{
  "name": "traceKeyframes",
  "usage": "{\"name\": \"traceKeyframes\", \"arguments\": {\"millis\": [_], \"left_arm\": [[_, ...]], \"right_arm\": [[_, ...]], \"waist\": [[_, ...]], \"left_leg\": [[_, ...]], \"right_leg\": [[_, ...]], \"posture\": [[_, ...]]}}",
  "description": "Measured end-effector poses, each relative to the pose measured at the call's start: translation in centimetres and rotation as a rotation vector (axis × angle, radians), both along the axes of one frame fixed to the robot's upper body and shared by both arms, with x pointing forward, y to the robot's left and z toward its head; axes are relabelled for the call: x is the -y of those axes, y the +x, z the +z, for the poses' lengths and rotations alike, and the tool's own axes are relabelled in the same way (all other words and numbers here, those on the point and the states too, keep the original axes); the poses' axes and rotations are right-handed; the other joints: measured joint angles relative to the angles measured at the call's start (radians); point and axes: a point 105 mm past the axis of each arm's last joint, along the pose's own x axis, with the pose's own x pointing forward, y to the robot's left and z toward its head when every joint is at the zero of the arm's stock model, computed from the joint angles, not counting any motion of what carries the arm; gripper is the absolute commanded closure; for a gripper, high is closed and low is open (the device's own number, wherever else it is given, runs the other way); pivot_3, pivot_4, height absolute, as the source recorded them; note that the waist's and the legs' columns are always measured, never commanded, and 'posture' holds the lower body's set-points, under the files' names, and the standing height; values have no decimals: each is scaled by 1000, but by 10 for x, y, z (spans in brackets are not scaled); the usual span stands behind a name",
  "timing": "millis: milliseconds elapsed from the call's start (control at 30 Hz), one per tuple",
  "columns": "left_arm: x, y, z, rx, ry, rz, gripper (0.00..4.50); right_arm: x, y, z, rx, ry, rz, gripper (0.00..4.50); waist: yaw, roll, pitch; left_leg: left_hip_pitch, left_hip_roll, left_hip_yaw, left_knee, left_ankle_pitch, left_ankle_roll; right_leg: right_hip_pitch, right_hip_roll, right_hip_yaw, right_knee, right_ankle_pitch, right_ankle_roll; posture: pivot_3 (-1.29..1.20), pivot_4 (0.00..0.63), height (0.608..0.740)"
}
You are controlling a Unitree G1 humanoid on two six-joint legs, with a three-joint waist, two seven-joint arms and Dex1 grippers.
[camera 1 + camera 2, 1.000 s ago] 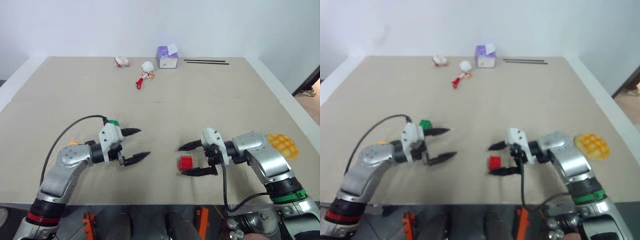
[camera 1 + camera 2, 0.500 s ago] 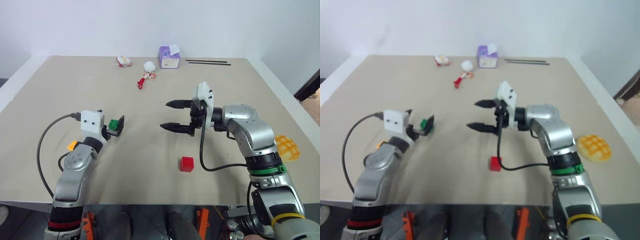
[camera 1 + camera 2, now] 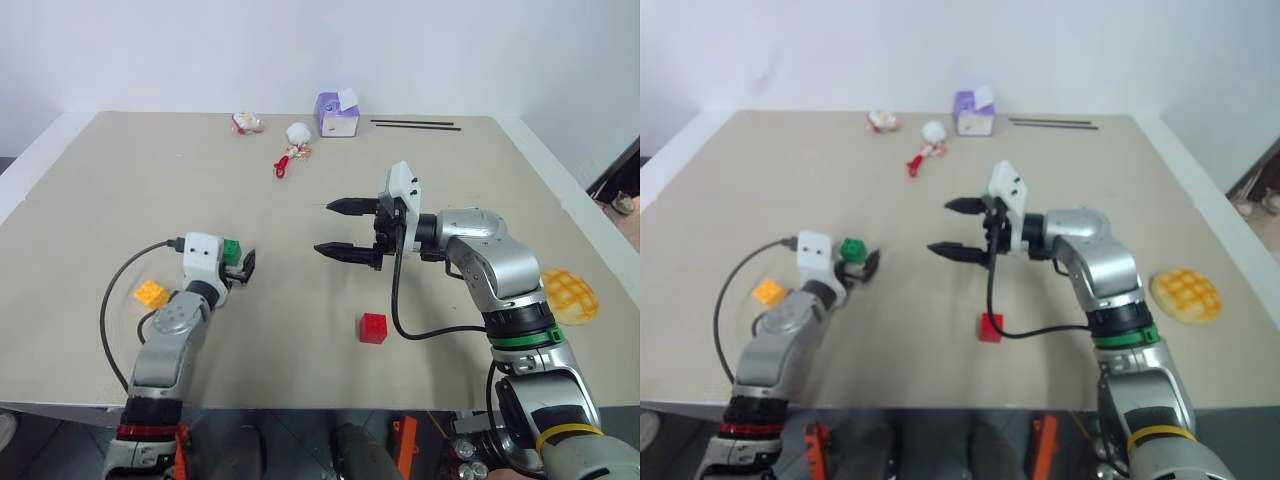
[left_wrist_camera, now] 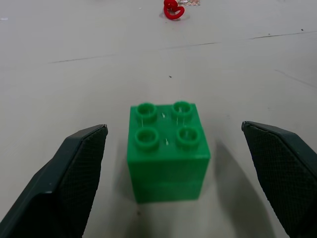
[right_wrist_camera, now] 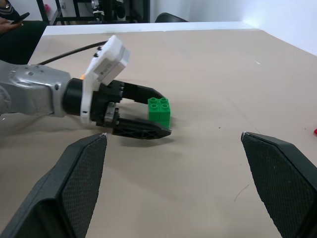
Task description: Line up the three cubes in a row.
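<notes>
The yellow cube (image 3: 151,294) lies on the table (image 3: 300,200) just left of the left arm. The left gripper (image 4: 178,148) is wide apart, low over the table, with the green cube (image 4: 167,148) standing upright between its fingers and touching neither. Right of the green cube and nearer the robot sits the red cube (image 3: 373,327), free. Further right, the right gripper (image 3: 345,228) hangs above the table, also wide apart and holding nothing.

The step in hand looks like taking the green cube. To do it well, push in until the pads cover its side walls, keep it centred, then close squarely so it does not twist.

A second ago the left gripper lay sideways short of the green cube; the right gripper flanked the red cube and has since lifted clear.
</notes>
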Motion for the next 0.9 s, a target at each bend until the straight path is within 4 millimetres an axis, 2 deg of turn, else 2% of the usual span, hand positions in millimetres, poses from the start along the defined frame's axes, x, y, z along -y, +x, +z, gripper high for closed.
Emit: {"name": "traceKeyframes", "arguments": {"millis": [33,67,233,267,300,567,667,733,767,833,867,900], "left_arm": [[0,1,0,-2,0,-2,507],[0,2,-1,-5,0,-1,710],[1,2,-2,-6,-1,-1,2406],[1,2,-2,-6,-2,-1,2565],[1,2,-2,-6,-2,-2,3050],[1,2,-2,-5,1,-3,3135],[7,0,0,-2,-18,-75,3135],[27,-10,10,30,-10,-275,3135],[31,-13,14,44,-1,-318,3135],[54,-35,28,94,48,-572,3135],[58,-41,29,100,60,-624,3135],[70,-56,31,108,68,-769,3135]], "right_arm": [[0,0,0,0,0,0,0],[0,0,0,0,0,0,0],[0,0,0,-1,-1,-1,0],[0,0,0,-2,-1,-2,0],[0,0,0,-2,-1,-2,0],[0,-2,1,2,-4,2,0],[4,-7,1,3,-12,18,0],[12,-21,-3,-12,-46,55,0],[14,-23,-5,-18,-55,63,0],[24,-36,-12,-35,-106,86,0],[26,-39,-13,-39,-118,90,0],[31,-44,-15,-46,-135,92,0]], "waist": [[0,0,0],[0,0,0],[0,0,0],[0,0,0],[0,0,0],[0,0,0],[1,0,0],[3,0,0],[3,0,0],[2,0,0],[1,0,0],[-1,0,0]], "left_leg": [[0,0,0,0,0,0],[0,0,0,0,0,0],[0,0,0,-1,0,0],[0,0,0,-1,0,0],[0,0,0,-1,0,0],[0,0,0,-1,0,0],[0,0,0,-1,0,0],[-1,0,-1,-1,0,0],[-2,-1,-1,-1,0,0],[-2,-1,0,-3,0,-1],[-1,-1,0,-3,0,-1],[1,0,1,-4,0,-1]], "right_leg": [[0,0,0,0,0,0],[0,0,0,0,0,0],[0,0,0,0,0,0],[0,0,0,0,0,0],[0,0,0,0,0,0],[0,0,0,0,0,0],[0,0,0,0,-1,0],[0,-1,-1,0,-1,0],[-1,-1,-1,-1,-2,0],[-1,-1,-1,-2,-3,0],[-1,-2,0,-2,-3,0],[-1,-2,0,-1,-3,-1]], "posture": [[0,150,740],[0,150,740],[0,150,740],[0,150,740],[0,150,740],[0,150,740],[0,150,740],[0,150,740],[0,150,740],[0,150,740],[0,150,740],[0,150,740]]}}
